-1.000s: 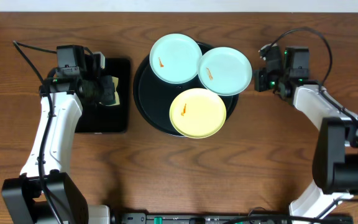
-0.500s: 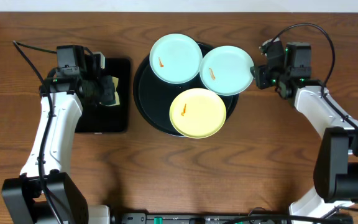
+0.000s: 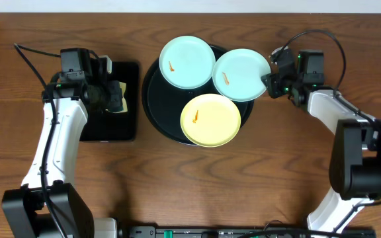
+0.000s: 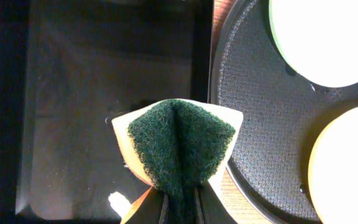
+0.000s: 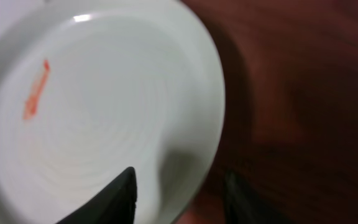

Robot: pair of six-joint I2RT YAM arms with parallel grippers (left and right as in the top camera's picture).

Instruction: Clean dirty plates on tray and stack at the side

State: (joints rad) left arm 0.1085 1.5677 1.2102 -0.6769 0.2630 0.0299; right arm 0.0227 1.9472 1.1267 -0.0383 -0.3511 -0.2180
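Three plates lie on the round black tray (image 3: 154,99): a turquoise one (image 3: 187,61) at the back left, a second turquoise one (image 3: 240,75) at the back right, and a yellow one (image 3: 210,119) in front. Each carries an orange smear. My right gripper (image 3: 270,82) is open at the right rim of the back-right plate (image 5: 98,118); one finger (image 5: 126,186) is over the plate and the other is outside the rim. My left gripper (image 4: 180,202) is shut on a folded green and yellow sponge (image 4: 179,140) above the rectangular tray.
A smaller rectangular black tray (image 3: 121,129) lies left of the round tray, under my left gripper. The round tray's textured floor (image 4: 253,112) shows just right of the sponge. Cables run along both arms toward the table's near edge.
My right gripper has opened and moved left, so its jaws now straddle the rim of the back-right turquoise plate. The left arm and sponge have not moved.
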